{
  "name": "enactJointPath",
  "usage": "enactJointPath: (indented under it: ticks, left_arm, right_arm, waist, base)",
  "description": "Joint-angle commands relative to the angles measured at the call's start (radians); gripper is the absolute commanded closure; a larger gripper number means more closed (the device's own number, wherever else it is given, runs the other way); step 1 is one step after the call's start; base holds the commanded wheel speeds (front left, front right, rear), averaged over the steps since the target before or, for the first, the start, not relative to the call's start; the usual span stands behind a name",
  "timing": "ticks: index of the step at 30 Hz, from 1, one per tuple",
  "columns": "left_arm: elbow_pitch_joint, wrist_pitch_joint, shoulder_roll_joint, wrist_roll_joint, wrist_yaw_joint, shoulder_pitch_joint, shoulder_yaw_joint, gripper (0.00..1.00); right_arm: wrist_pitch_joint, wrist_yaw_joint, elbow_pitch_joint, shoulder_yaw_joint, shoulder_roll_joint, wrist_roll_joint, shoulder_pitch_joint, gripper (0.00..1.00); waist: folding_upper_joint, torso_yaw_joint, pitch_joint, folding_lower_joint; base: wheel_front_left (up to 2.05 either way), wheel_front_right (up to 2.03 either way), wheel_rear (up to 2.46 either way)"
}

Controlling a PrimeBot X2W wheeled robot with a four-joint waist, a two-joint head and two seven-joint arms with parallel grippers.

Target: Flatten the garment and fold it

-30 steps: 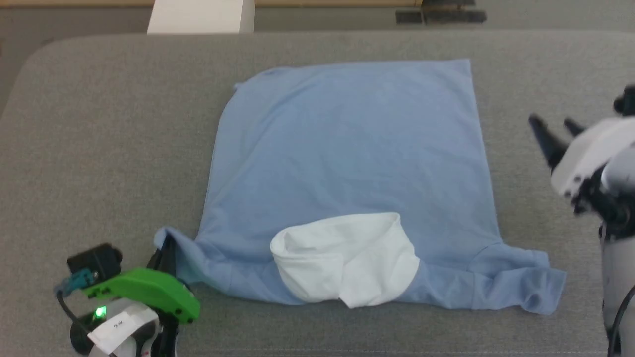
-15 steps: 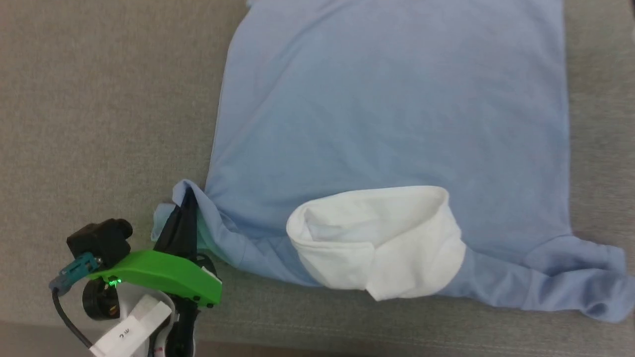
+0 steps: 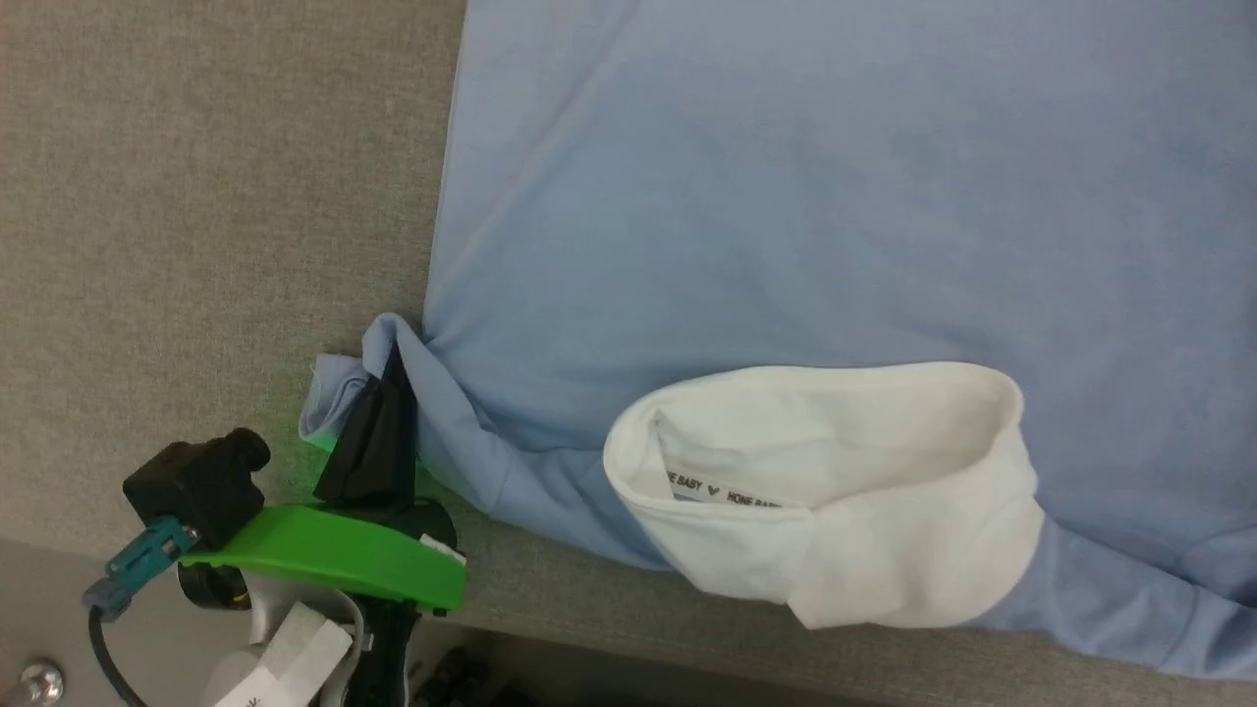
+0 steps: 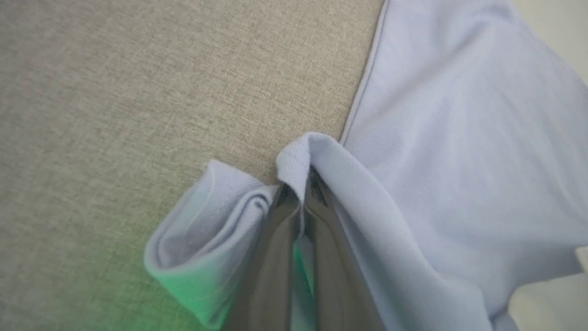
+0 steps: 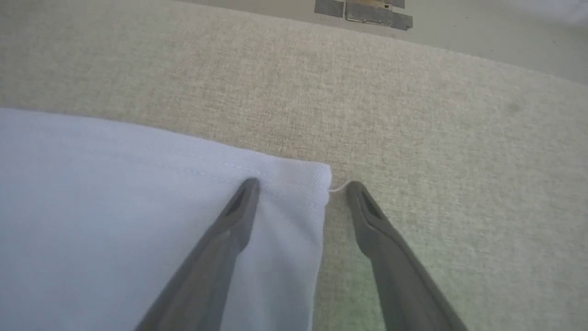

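The light blue garment lies spread on the grey table, its white collar toward the near edge. My left gripper is shut on the bunched left sleeve at the lower left. In the left wrist view the two dark fingers pinch a fold of that sleeve. In the right wrist view my right gripper stands open over a far hem corner of the garment, one finger above the cloth and the other above bare table.
The table's near edge runs along the bottom of the head view, with floor below it. Bare grey table surface lies beyond the hem corner, and dark hardware sits past the table's far edge.
The head camera has dropped closer, so the garment looks larger. The pinched left sleeve has moved a little inward toward the shirt body. The right gripper has left the head view.
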Motion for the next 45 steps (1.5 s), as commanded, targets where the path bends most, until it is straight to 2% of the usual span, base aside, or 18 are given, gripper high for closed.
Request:
enactJointPath:
  ticks: [1, 5, 6, 7, 8, 15, 24, 29, 33, 38, 41, 45]
  left_arm:
    - [0.016, 0.008, -0.004, 0.013, 0.005, 0.018, -0.008, 1.0]
    - [0.018, 0.007, -0.006, 0.012, 0.007, 0.021, -0.013, 1.0]
    - [0.02, 0.007, -0.006, 0.013, 0.008, 0.022, -0.014, 1.0]
    - [0.023, 0.007, -0.006, 0.013, 0.008, 0.022, -0.015, 1.0]
    - [0.026, 0.007, -0.006, 0.013, 0.008, 0.022, -0.016, 1.0]
    - [0.047, 0.014, -0.005, 0.012, 0.009, 0.016, -0.026, 1.0]
    - [0.106, 0.033, 0.015, 0.012, -0.002, -0.024, -0.031, 1.0]
    - [0.163, 0.052, 0.024, 0.011, -0.005, -0.039, -0.037, 1.0]
    - [0.197, 0.061, 0.029, 0.005, -0.004, -0.043, -0.035, 1.0]
    - [0.232, 0.071, 0.034, -0.007, 0.002, -0.037, -0.026, 1.0]
    - [0.253, 0.071, 0.033, -0.013, 0.006, -0.03, -0.023, 1.0]
    - [0.279, 0.067, 0.03, -0.023, 0.007, -0.016, -0.019, 1.0]
  right_arm:
    - [0.024, -0.001, 0.02, 0.014, 0.0, -0.002, 0.005, 0.0]
    - [0.079, -0.001, 0.031, 0.056, -0.012, 0.011, 0.008, 0.0]
    - [0.094, -0.001, 0.031, 0.064, -0.016, 0.015, 0.008, 0.55]
    - [0.106, -0.001, 0.03, 0.07, -0.019, 0.02, 0.009, 0.91]
    - [0.123, -0.001, 0.031, 0.073, -0.02, 0.029, 0.011, 1.0]
    - [0.176, -0.001, -0.006, 0.07, -0.035, 0.049, 0.03, 1.0]
    - [0.031, -0.001, -0.054, 0.008, -0.007, 0.065, 0.046, 1.0]
    - [-0.018, -0.001, -0.085, 0.018, -0.033, 0.132, 0.104, 1.0]
    - [-0.006, -0.001, -0.151, 0.064, -0.087, 0.205, 0.228, 1.0]
    - [0.028, -0.001, -0.278, 0.083, -0.13, 0.315, 0.483, 1.0]
    - [0.04, -0.001, -0.34, 0.068, -0.119, 0.358, 0.642, 1.0]
    - [0.047, -0.001, -0.389, 0.048, -0.06, 0.397, 0.843, 1.0]
  waist:
    - [0.0, 0.035, 0.047, -0.0001]
    - [0.0, 0.035, 0.049, -0.0001]
    - [0.0, 0.034, 0.047, -0.0001]
    - [0.0, 0.033, 0.044, -0.0001]
    - [0.0, 0.03, 0.038, -0.0001]
    - [0.0, 0.01, -0.01, -0.0001]
    - [0.0, -0.05, -0.154, -0.0001]
    - [0.0, -0.106, -0.266, -0.0001]
    - [0.0, -0.156, -0.345, -0.0001]
    - [0.0, -0.21, -0.421, -0.0001]
    - [0.0, -0.227, -0.452, -0.0001]
    - [0.0, -0.239, -0.489, -0.0001]
  base:
    - [0.0, 0.0, 0.0]
    - [0.0, 0.0, 0.0]
    - [0.0, 0.0, 0.0]
    - [0.0, 0.0, 0.0]
    - [0.0, 0.0, 0.0]
    - [0.0, 0.0, 0.0]
    - [0.0, 0.0, 0.0]
    - [0.0, 0.0, 0.0]
    - [0.0, 0.0, 0.0]
    - [0.0, 0.0, 0.0]
    - [0.0, 0.0, 0.0]
    - [0.0, 0.0, 0.0]
